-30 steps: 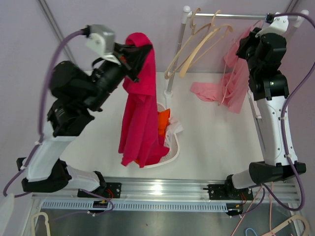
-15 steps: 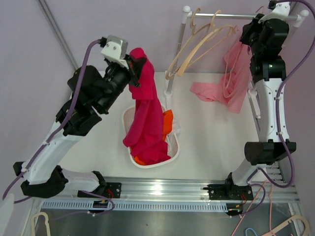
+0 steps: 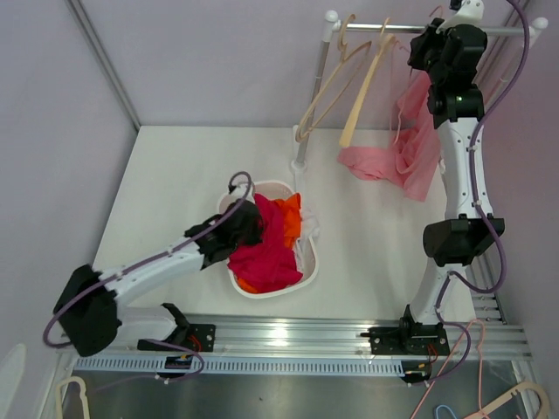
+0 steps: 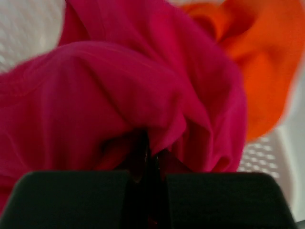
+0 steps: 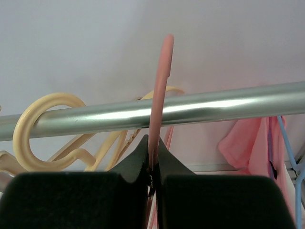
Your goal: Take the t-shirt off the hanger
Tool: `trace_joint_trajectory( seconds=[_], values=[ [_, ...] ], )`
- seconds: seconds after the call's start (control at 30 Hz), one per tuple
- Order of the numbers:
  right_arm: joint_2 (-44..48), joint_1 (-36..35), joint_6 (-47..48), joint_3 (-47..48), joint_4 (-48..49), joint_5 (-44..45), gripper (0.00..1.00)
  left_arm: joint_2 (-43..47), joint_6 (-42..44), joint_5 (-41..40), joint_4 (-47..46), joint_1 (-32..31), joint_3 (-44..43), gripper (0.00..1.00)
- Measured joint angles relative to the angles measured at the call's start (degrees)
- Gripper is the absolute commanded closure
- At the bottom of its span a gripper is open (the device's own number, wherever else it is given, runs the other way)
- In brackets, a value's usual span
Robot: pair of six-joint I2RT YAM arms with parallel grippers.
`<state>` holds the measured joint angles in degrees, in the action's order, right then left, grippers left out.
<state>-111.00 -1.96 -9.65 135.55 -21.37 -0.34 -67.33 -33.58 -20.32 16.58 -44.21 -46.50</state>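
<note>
**A:** Left gripper (image 3: 248, 223) is down in the basket (image 3: 307, 272), its fingers pressed together with a fold of the magenta t-shirt (image 3: 269, 255) pinched between them.

**B:** The wrist view agrees: fabric bunches right at the closed tips, with an orange garment (image 4: 257, 62) behind.

**A:** So the t-shirt lies heaped in the basket, off the hanger.

**B:** Up top, the right gripper (image 5: 151, 160) is clamped tight on the pink hanger (image 5: 159, 90) at the metal rail (image 5: 224, 105).

**A:** Is the hook over the rail?

**B:** Hard to say from this angle; it crosses in front. Cream hangers (image 5: 52, 98) hang alongside, and a pink garment (image 3: 417, 166) hangs below.
</note>
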Motion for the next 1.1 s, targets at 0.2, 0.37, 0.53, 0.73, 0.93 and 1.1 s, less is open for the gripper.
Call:
trace_joint_trajectory(
  seconds=[0.2, 0.37, 0.53, 0.73, 0.93, 1.1],
  values=[
    [-0.5, 0.0, 0.8, 0.0, 2.5, -1.8, 1.0, -12.2, -7.4, 4.9, -1.4, 0.0, 0.7, 0.99],
    [-1.2, 0.0, 1.5, 0.0, 3.6, -2.2, 1.0, -15.5, -9.9, 8.6, -4.9, 0.3, -0.4, 0.98],
    [-3.3, 0.0, 2.2, 0.0, 3.7, -2.7, 1.0, -18.2, -10.9, 13.2, -8.6, 0.9, -0.9, 0.87],
    [-5.1, -0.3, 2.2, 0.0, 2.8, -3.6, 1.0, -16.3, -11.5, 16.6, -10.6, 0.9, -0.5, 0.02],
    [-5.2, -1.3, 2.5, 0.0, 2.2, -3.5, 0.99, -3.9, -10.9, 15.3, -4.8, 0.8, 0.5, 0.0],
    [-3.6, -2.3, 3.3, -3.2, 2.8, -3.0, 0.81, 11.5, -9.3, 12.0, 2.8, 0.8, -0.1, 0.0]
  ],
)
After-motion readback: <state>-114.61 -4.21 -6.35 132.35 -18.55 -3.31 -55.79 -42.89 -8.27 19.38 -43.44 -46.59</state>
